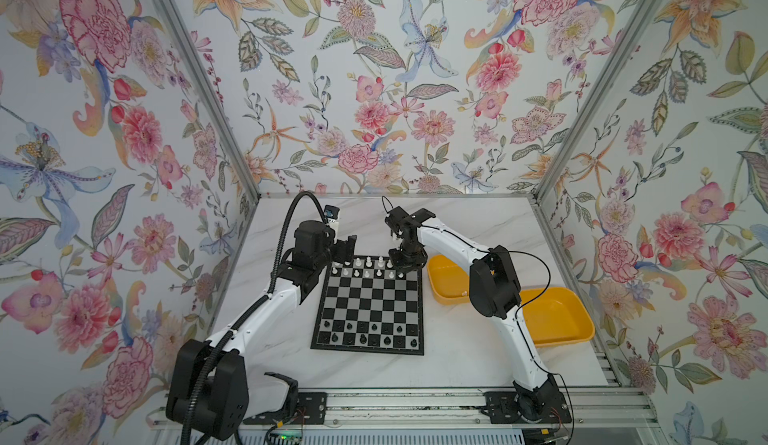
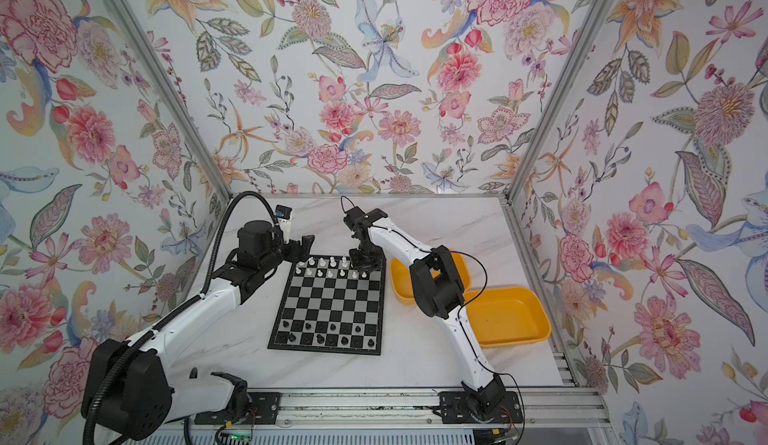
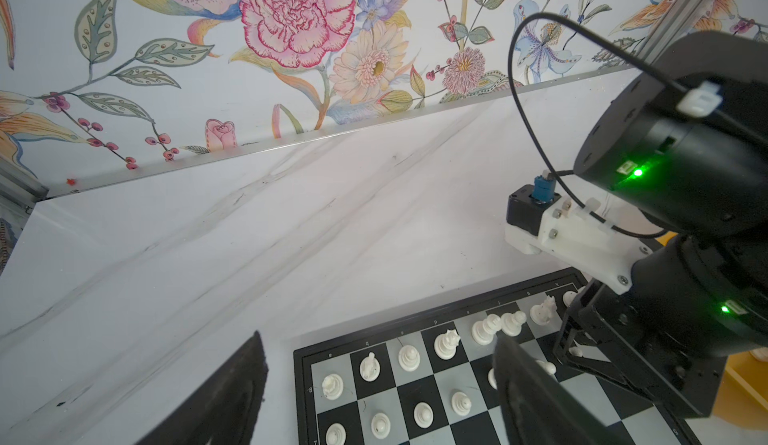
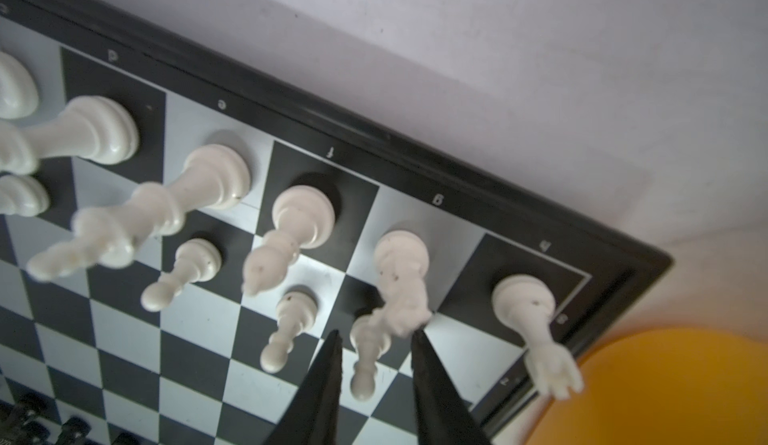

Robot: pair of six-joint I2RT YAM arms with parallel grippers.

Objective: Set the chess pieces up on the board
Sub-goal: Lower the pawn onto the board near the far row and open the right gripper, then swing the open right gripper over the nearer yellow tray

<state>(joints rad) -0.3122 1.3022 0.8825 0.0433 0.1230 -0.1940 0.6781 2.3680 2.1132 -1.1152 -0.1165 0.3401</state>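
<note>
Right wrist view: my right gripper [image 4: 376, 335] is narrowly parted around a white pawn [image 4: 365, 360]. The pawn stands upright on the board [image 4: 124, 339] just in front of the white knight [image 4: 401, 281], with a sliver of gap to each finger. My left gripper [image 3: 378, 337] hangs wide and empty over the board's far left corner. Black pieces [image 1: 365, 333] stand along the near rows.

Glossy plastic chess pieces [image 4: 218, 175], smooth semi-gloss board [image 4: 332, 121], matt marble-look table [image 3: 208, 256]; shiny plastic tubs [image 1: 557, 318] at 3 o'clock.
</note>
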